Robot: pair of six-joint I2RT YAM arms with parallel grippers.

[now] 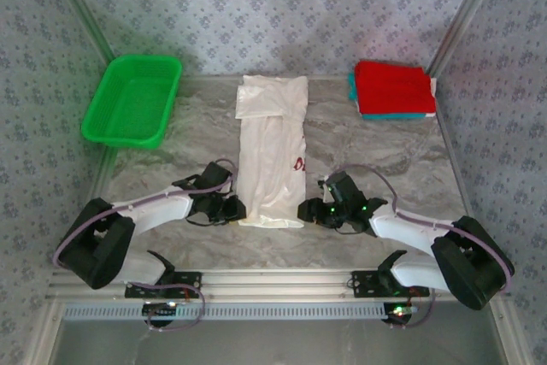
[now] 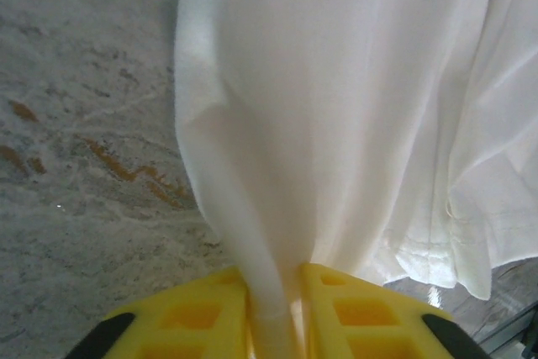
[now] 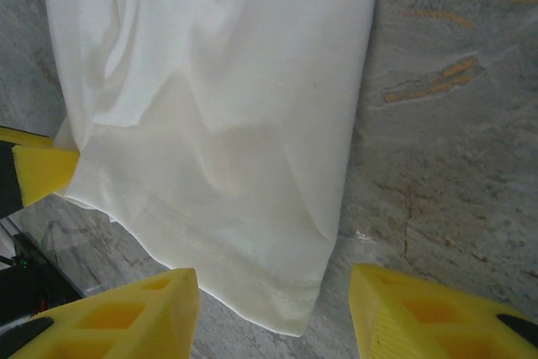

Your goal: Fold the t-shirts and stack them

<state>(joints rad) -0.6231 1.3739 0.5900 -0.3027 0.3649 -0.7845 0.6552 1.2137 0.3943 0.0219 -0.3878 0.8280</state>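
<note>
The white t-shirt [image 1: 272,151] is laid in the middle of the counter [image 1: 188,151] as a long, narrow strip running from near to far. Its sides are already turned in, and a sliver of the red print [image 1: 299,162] is seen at its right edge. At the far right corner a red shirt [image 1: 393,87] is stacked folded on top of a teal shirt [image 1: 397,114], of which only a thin edge is shown. A green basket [image 1: 132,100] is set at the far left, well apart from the cloth.

The left claw [image 2: 275,308] is clenched on a pinch of white fabric at the shirt's near-left corner; in the left wrist view the cloth is drawn up into a ridge between the yellow fingers. The right claw [image 3: 273,308] is released — its fingers are spread to either side of the near-right hem corner, and nothing is gripped.

The task is judged to be well along. Two shirts are done and piled, and the lengthwise folds of the third are made. What is left, by this reading, is for the near-right corner to be gripped, the near hem to be carried toward the far end in one or two crosswise folds, and the finished bundle to be placed on the red-and-teal stack.
</note>
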